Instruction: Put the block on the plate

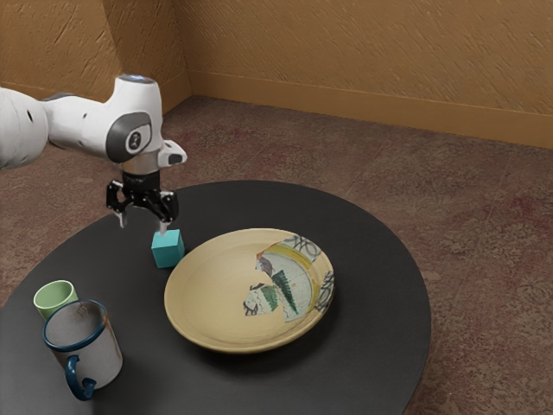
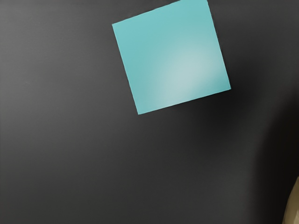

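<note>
A grey mug (image 1: 93,350) with a blue rim and handle stood upright on the round black counter (image 1: 380,328), right by a small green cup (image 1: 57,299). Mottled brown carpet (image 1: 484,233) lay beyond, below textured tan walls (image 1: 363,52).

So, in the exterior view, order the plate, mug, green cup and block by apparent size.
1. Decorated plate
2. Blue-rimmed mug
3. Green cup and teal block: too close to rank; the mug partly hides the cup.
</note>
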{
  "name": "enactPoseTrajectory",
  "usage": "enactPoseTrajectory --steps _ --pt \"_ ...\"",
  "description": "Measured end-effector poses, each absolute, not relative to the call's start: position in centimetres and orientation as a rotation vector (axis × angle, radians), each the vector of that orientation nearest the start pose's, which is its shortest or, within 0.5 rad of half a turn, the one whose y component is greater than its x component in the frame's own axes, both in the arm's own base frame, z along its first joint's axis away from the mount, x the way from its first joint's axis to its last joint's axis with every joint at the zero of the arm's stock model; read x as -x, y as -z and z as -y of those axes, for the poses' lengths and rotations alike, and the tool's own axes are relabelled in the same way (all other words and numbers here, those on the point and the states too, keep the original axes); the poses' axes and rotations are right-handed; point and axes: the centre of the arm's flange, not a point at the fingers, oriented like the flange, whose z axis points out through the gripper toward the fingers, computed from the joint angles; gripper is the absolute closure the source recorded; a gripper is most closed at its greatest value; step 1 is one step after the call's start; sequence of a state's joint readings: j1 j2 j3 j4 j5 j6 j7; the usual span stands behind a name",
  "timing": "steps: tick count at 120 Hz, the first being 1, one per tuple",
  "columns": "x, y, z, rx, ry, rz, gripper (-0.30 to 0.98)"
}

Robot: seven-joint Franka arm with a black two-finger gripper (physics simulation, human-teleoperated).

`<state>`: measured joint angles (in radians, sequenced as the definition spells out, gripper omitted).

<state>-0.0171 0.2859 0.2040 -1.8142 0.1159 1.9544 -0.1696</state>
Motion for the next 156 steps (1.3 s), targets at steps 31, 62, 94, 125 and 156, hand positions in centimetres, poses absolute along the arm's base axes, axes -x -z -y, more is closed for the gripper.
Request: enactPoseTrajectory --steps 31,62,94,125,156 --pt "-62.3 -36.4 -12.5 2.976 -0.144 0.568 0.00" --pt "-63.1 -33.5 -14.5 2.927 -0.172 0.734 0.00" --pt "-64.6 -32.5 -14.3 2.889 -0.151 0.848 0.00" --pt "-66.8 -31.4 -14.2 2.867 -0.100 0.940 0.00" --pt "-67.2 -29.4 -14.2 2.851 -0.080 0.995 0.00"
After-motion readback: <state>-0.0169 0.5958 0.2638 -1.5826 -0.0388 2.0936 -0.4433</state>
